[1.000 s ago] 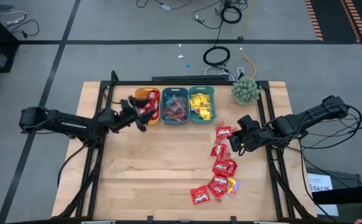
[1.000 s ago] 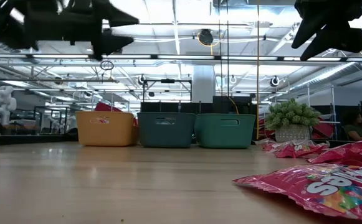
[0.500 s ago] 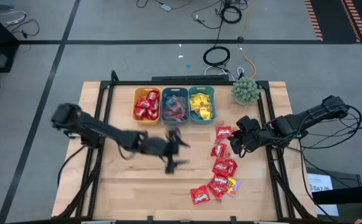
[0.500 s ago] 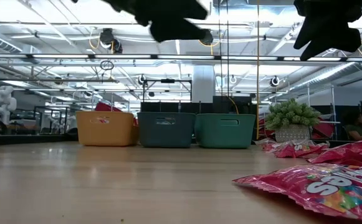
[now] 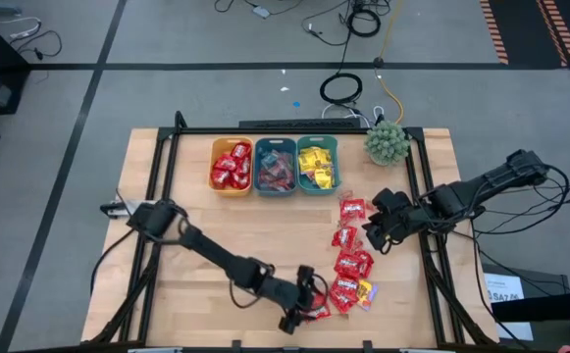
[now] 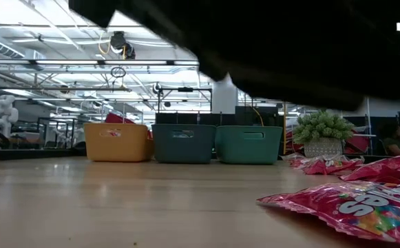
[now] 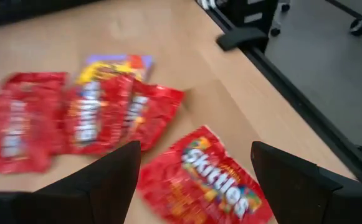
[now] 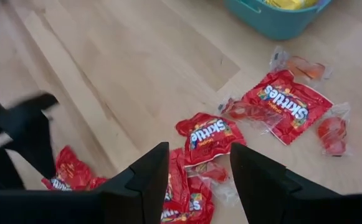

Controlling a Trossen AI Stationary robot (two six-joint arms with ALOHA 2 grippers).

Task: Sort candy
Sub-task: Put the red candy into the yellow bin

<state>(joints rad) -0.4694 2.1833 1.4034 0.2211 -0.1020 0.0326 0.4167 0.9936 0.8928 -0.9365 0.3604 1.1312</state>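
1. The left arm reaches across the wooden counter (image 5: 206,294) toward its near edge, and the left pincer (image 5: 302,299) hangs over the lowest red packet (image 5: 316,307) of the loose candy. Its wrist view shows the two dark fingers (image 7: 109,180) spread wide, with that Skittles packet (image 7: 215,180) lying flat between them and nothing pinched.
2. At the far side of the counter three bins stand touching in a row: the orange bin (image 5: 231,166) holds red packets, the blue bin (image 5: 275,166) mixed small wrapped pieces, the teal bin (image 5: 318,165) yellow packets.
3. The unsorted candy lies in a loose line of red packets (image 5: 348,250) running from just below the teal bin down toward the near edge; a yellow and purple packet (image 5: 366,291) sits at its lower end.
4. A green spiky plant (image 5: 387,142) stands at the far right corner.
5. The right pincer (image 5: 379,227) hovers just beside the upper packets; its fingers (image 8: 140,186) stand partly apart, seemingly empty, though the low view is blocked by a dark arm.
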